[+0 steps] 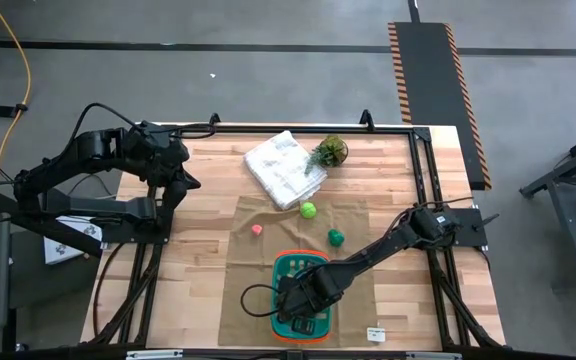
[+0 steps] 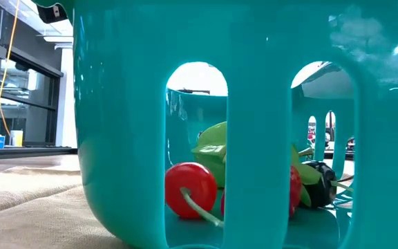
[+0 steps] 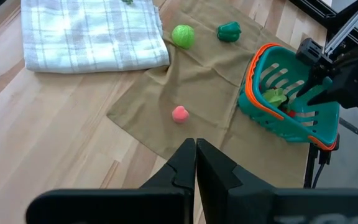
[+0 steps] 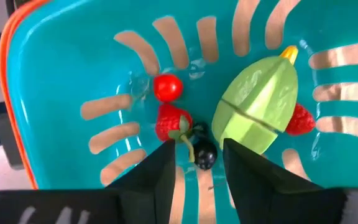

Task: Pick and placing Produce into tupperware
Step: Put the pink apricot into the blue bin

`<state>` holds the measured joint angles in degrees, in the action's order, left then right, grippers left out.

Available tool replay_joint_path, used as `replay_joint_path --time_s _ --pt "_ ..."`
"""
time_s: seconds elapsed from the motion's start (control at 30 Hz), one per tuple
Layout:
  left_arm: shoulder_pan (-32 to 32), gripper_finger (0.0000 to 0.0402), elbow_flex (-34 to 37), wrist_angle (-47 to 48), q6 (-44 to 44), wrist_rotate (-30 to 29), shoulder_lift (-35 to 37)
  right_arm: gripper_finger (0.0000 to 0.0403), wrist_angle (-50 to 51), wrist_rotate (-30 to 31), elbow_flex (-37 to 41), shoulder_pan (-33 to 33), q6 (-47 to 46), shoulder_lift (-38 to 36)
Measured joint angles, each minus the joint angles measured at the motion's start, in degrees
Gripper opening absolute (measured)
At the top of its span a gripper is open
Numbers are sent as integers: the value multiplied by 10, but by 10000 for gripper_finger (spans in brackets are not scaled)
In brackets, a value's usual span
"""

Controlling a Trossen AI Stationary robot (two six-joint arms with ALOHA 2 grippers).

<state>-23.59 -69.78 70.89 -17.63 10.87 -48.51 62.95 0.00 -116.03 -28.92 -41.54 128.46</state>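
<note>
The tupperware point(image 1: 290, 264), a teal basket with an orange rim, stands on a tan cloth near the table's front edge. My right gripper point(image 4: 199, 148) points down into it, open. Between its fingertips a small dark piece point(image 4: 205, 155) lies on the slotted bottom beside a strawberry point(image 4: 170, 121), a red cherry point(image 4: 167, 87), a pale green piece point(image 4: 260, 111) and another red piece point(image 4: 301, 119). On the cloth outside lie a light green ball point(image 1: 308, 210), a dark green piece point(image 1: 336, 237) and a pink piece point(image 1: 257, 229). My left gripper point(image 3: 196, 147) is shut, held high at the far left.
A folded white cloth point(image 1: 283, 168) and a small potted plant point(image 1: 330, 152) sit at the table's far side. A white tag point(image 1: 375, 334) lies near the front edge. Bare wood lies left of the tan cloth point(image 1: 253, 270).
</note>
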Motion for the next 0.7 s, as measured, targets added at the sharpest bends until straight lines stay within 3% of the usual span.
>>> replay_joint_path --time_s 0.23,0.53,0.7 --pt "0 3 0 0 0 0 0 126 -6 70 -40 -1 4 0" --pt "0 3 0 0 0 0 0 126 141 338 -166 2 -54 -4" --pt "0 3 0 0 7 0 0 126 202 399 -174 6 -106 -22"
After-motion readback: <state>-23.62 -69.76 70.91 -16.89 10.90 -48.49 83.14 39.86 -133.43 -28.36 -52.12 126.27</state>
